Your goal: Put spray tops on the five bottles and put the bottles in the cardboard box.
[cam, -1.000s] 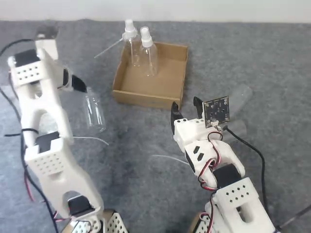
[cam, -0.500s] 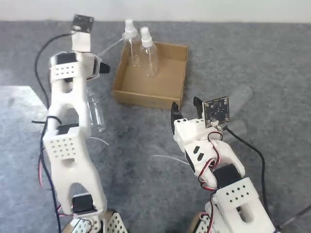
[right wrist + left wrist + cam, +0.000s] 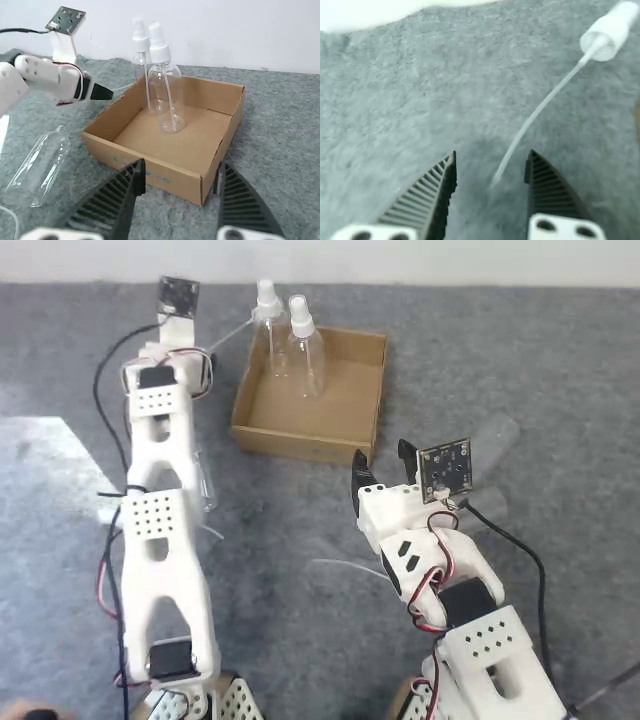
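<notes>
Two bottles [image 3: 305, 355] with spray tops [image 3: 298, 308] stand upright in the cardboard box [image 3: 300, 446].

In the high view, the left arm [image 3: 160, 490] covers most of the capless bottle [image 3: 207, 490] lying beside it. In the left wrist view, the spray top [image 3: 607, 31] is blurred and cut by the edge. In the right wrist view, the rear capped bottle [image 3: 139, 35] stands partly behind the front bottle [image 3: 162, 85]. A clear shape [image 3: 313, 231] at the corner is cut off and cannot be identified.
</notes>
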Robot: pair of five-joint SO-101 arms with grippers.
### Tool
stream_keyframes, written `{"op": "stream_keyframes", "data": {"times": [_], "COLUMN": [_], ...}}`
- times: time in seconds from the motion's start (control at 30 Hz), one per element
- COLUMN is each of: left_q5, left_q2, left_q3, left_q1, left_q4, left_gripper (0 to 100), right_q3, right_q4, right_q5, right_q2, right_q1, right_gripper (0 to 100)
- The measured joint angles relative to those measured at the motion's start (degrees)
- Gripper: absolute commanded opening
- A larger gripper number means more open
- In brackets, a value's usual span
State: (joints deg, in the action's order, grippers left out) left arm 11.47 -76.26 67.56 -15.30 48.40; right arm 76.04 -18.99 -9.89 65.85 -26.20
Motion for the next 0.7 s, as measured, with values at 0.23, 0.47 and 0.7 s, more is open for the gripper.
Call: {"op": "stream_keyframes", "data": {"times": [0.23,0.47,0.7], "left_q5": [0.35,0.35,0.35], "left_q2": [-10.20,-12.40,-12.48], "left_q3": [16.09,19.52,21.71], "left_q1": [1.67,1.67,1.58], "left_q4": [2.81,2.81,6.51], "left_gripper": [17,3,1], "right_q3": [0.00,0.00,0.00], "right_q4": [0.00,0.00,0.00], "right_q5": [0.00,0.00,0.00], "right_q2": [0.00,0.00,0.00], "right_q1": [0.00,0.00,0.00], "right_gripper": [21.2,21.2,21.2]}}
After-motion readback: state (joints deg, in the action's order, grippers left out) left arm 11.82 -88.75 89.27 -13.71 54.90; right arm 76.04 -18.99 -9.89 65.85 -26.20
